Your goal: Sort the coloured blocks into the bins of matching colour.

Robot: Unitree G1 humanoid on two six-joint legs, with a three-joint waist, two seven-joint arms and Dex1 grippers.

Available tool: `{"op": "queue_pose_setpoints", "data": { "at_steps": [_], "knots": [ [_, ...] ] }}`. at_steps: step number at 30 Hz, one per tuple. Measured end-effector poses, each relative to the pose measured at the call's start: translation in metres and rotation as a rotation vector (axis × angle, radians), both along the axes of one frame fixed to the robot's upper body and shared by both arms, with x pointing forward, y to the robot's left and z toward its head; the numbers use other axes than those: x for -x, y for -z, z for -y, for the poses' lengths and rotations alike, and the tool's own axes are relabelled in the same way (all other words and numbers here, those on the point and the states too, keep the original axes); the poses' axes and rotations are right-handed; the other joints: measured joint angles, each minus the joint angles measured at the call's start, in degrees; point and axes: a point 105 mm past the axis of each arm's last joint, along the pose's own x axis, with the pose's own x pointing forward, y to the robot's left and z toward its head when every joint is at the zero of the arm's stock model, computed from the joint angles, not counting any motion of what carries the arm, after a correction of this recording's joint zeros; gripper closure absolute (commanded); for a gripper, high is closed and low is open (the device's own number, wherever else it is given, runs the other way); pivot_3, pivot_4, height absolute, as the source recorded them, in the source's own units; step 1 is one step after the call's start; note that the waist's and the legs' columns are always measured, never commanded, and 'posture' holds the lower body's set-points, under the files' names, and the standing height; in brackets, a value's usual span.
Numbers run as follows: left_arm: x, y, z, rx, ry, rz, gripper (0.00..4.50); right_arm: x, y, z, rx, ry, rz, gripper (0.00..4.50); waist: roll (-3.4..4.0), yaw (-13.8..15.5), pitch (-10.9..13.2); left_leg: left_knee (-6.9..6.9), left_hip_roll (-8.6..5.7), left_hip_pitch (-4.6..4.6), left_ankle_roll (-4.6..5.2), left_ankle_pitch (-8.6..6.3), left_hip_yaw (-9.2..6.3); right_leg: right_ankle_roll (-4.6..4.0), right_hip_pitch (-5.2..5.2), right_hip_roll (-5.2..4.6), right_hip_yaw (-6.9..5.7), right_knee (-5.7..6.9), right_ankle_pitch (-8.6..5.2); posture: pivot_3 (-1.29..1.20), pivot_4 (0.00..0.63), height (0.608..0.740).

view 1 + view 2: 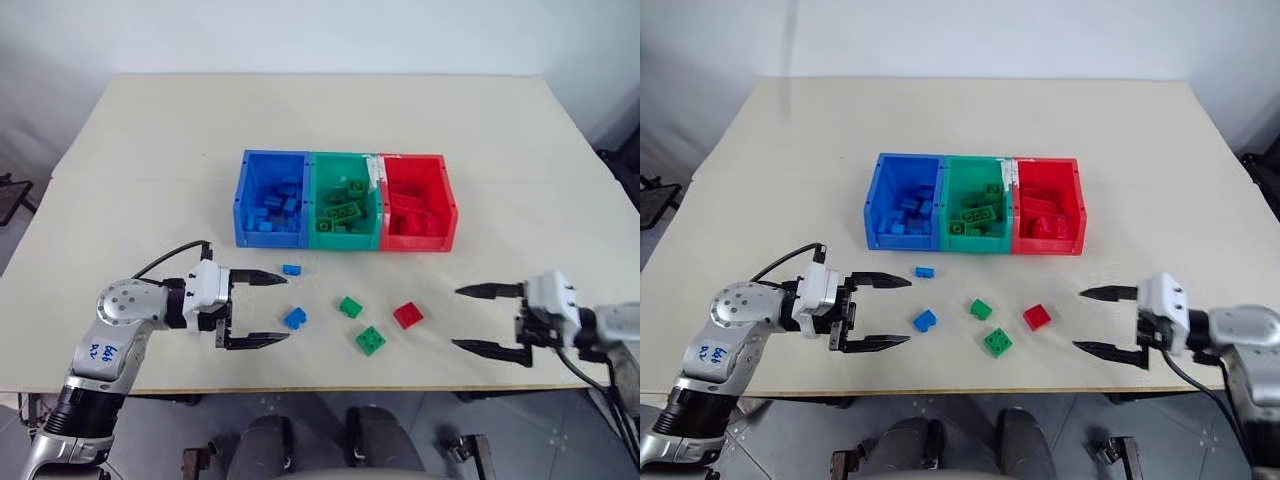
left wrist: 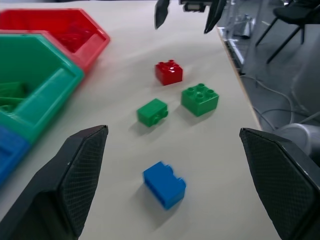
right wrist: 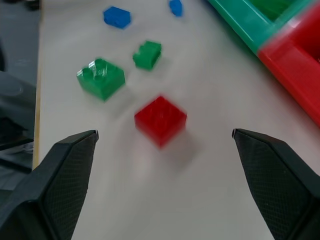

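Blocks being lined up for sorting.
5 blocks (image 1: 351, 307) are lying loose on the bench (image 1: 150, 150) before the bins (image 1: 345, 200); left tool (image 1: 255, 310) and right tool (image 1: 490, 320) are being held wide open, empty, flanking them for approach.

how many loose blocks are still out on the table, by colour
blue blocks: 2, small one and larger one
green blocks: 2, and
red block: 1
total: 5 loose on the table
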Motion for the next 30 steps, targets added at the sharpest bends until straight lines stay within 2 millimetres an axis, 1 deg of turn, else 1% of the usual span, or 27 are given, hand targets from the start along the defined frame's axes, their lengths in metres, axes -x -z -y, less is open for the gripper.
{"op": "queue_pose_setpoints", "data": {
  "at_steps": [2,4,7,10,14,17,18,20,22,25,28,30],
  "knots": [
    [0.002,0.002,-0.003,0.006,-0.013,-0.004,0.02,-0.009,0.007,-0.009,0.023,-0.053,-0.022,0.00,0.00,0.1,0.0,-0.01,0.00,-0.06,-0.02,-0.04,-0.05,0.03,-0.03,-0.02,-0.11,-0.04,0.01,0.00,0.150,0.740],
    [0.004,0.004,-0.004,0.011,-0.029,-0.012,0.02,-0.014,0.018,-0.013,0.053,-0.093,-0.051,0.00,0.00,0.1,0.0,0.01,0.00,-0.18,0.00,-0.10,-0.12,0.07,-0.10,-0.04,-0.24,-0.07,0.03,0.00,0.150,0.740],
    [0.009,0.004,-0.006,0.022,-0.046,-0.007,0.00,-0.022,0.032,-0.016,0.075,-0.113,-0.086,0.60,0.01,-0.1,0.0,0.24,0.00,-0.67,0.05,-0.17,-0.26,0.10,-0.37,-0.07,-0.54,-0.04,0.05,0.00,0.150,0.740],
    [0.010,0.004,-0.009,0.023,-0.070,-0.005,0.00,-0.027,0.034,-0.020,0.082,-0.139,-0.076,1.65,0.01,-0.1,0.0,0.39,0.00,-0.69,0.10,-0.26,-0.33,0.11,-0.30,-0.14,-0.88,-0.04,0.05,0.00,0.150,0.740],
    [0.012,0.001,-0.011,0.027,-0.100,0.016,0.00,-0.029,0.036,-0.020,0.079,-0.143,-0.070,3.04,0.02,0.0,0.0,0.53,0.00,-0.67,0.10,-0.26,-0.52,0.11,-0.01,-0.33,-1.43,-0.19,0.05,0.00,0.150,0.740],
    [0.012,-0.003,-0.010,0.039,-0.126,0.036,0.00,-0.031,0.033,-0.018,0.042,-0.122,-0.067,3.05,0.05,0.0,0.0,0.54,0.00,-0.68,0.08,-0.22,-0.54,0.11,0.03,-0.40,-1.57,-0.22,0.06,0.00,0.150,0.740],
    [0.011,-0.006,-0.008,0.056,-0.135,0.047,0.00,-0.031,0.029,-0.016,0.007,-0.100,-0.063,3.05,0.05,0.1,0.0,0.54,0.00,-0.68,0.07,-0.21,-0.56,0.11,0.04,-0.41,-1.60,-0.22,0.06,0.00,0.150,0.740],
    [0.008,-0.015,-0.003,0.115,-0.173,0.065,0.00,-0.034,0.014,-0.015,-0.093,-0.032,-0.048,3.05,0.10,0.1,0.1,0.54,0.00,-0.68,0.04,-0.20,-0.60,0.11,0.04,-0.42,-1.63,-0.17,0.06,0.00,0.150,0.740],
    [0.002,-0.024,0.002,0.172,-0.217,0.079,0.00,-0.042,-0.009,-0.013,-0.198,0.055,-0.017,3.05,0.13,0.1,0.1,0.56,0.00,-0.68,0.01,-0.18,-0.62,0.12,0.03,-0.42,-1.65,-0.09,0.06,0.00,0.150,0.740],
    [-0.008,-0.043,0.007,0.252,-0.278,0.100,0.00,-0.058,-0.051,-0.009,-0.325,0.185,0.077,3.05,0.14,0.0,0.1,0.55,0.00,-0.66,-0.03,-0.16,-0.65,0.12,0.02,-0.40,-1.69,-0.05,0.06,0.00,0.150,0.740],
    [-0.012,-0.048,0.010,0.274,-0.297,0.080,0.00,-0.079,-0.085,-0.011,-0.399,0.298,0.177,3.05,0.17,-0.3,0.1,0.51,0.00,-0.63,-0.07,-0.13,-0.61,0.12,0.00,-0.34,-1.68,-0.01,0.06,0.00,0.150,0.740],
    [-0.012,-0.044,0.013,0.268,-0.286,0.059,0.00,-0.092,-0.097,-0.013,-0.400,0.358,0.228,3.05,0.18,-0.1,0.1,0.50,0.00,-0.65,-0.09,-0.12,-0.61,0.12,-0.04,-0.33,-1.70,0.00,0.06,0.00,0.150,0.740]
  ]
}}
